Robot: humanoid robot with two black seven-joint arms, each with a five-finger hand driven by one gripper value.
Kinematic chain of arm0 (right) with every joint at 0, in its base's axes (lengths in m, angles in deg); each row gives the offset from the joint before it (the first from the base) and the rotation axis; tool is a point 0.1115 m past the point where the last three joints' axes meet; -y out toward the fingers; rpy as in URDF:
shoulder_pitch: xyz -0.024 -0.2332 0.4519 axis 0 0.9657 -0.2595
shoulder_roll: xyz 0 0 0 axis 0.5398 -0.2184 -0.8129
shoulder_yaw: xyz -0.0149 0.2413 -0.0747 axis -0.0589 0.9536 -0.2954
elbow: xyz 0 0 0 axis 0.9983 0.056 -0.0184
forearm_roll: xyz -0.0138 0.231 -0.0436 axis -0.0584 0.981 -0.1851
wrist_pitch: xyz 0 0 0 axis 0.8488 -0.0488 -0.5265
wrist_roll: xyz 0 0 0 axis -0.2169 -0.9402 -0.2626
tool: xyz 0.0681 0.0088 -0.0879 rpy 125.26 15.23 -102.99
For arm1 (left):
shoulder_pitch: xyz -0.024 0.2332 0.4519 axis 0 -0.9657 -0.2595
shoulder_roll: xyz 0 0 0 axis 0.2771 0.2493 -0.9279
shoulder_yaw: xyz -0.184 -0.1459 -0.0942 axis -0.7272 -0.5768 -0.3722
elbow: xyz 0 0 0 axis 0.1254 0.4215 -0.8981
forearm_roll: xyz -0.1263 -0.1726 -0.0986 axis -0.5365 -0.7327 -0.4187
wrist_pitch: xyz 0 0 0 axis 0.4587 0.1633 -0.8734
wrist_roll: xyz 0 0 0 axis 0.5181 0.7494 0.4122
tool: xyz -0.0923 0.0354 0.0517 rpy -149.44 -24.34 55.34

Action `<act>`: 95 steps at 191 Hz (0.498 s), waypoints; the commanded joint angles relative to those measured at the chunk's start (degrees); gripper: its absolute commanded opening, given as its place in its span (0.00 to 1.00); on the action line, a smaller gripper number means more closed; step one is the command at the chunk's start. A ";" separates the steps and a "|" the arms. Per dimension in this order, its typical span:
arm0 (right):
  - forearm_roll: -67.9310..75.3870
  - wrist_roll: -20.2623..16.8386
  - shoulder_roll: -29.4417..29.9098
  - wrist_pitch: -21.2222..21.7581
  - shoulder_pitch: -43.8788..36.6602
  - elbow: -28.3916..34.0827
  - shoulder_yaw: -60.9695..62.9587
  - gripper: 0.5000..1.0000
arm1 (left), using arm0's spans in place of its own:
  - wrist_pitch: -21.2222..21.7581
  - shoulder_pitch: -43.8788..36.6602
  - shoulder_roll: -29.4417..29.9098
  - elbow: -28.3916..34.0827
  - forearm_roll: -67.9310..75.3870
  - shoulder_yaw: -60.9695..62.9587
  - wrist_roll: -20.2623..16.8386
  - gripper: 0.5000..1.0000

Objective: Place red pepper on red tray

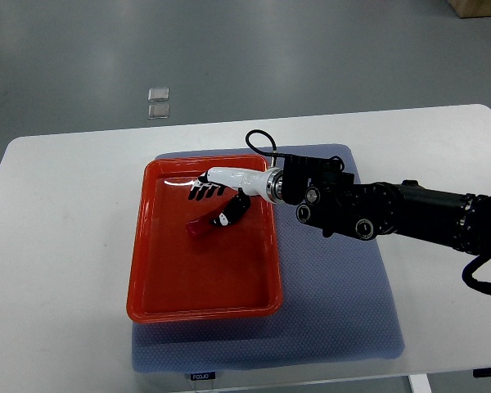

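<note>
Blue mat [335, 311] lies nearest you, under the red tray [147, 270]. Your right hand [221, 192] reaches over the tray; red pepper [203, 228] sits just below its curled fingers [203, 193], thumb touching it. No grasp.

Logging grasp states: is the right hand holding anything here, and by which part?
No: the right hand is over the red tray, fingers at the red pepper's upper end.

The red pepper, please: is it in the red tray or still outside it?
In: the red pepper lies on the red tray floor, under the right hand.
</note>
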 commanded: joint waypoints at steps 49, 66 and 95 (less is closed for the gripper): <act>4.94 0.59 0.00 -0.12 2.86 0.00 20.55 0.65 | -0.01 0.00 0.00 0.02 0.01 0.02 0.00 1.00; 11.01 2.09 0.00 -0.03 5.84 0.00 30.74 0.65 | -0.01 0.00 0.00 0.02 0.01 0.02 0.00 1.00; 22.78 4.02 0.00 -0.03 12.35 0.00 49.90 0.65 | -0.01 0.00 0.00 -0.07 0.01 -0.06 0.00 1.00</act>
